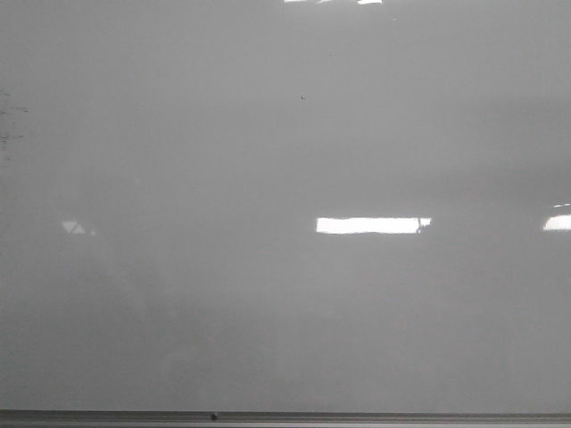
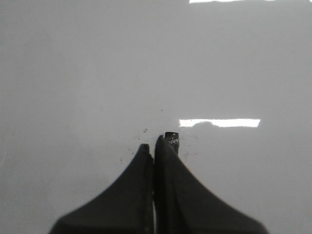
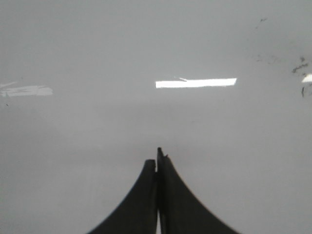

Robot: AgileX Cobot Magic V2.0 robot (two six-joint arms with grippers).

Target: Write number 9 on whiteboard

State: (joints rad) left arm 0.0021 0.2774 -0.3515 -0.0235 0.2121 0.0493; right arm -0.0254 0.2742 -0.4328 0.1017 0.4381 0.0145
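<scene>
The whiteboard fills the front view, glossy pale grey with bright rectangular reflections. No number 9 shows on it in any view. Neither gripper shows in the front view. In the left wrist view my left gripper hangs over the whiteboard with its jaws pressed together. The end of a black marker with white lettering sticks out just past one fingertip. In the right wrist view my right gripper is shut and empty over the whiteboard.
The thin grey frame edge runs along the board's near side. Faint dark smudges mark the board at the far left. Small dark specks lie by the left fingertips, and more specks show in the right wrist view.
</scene>
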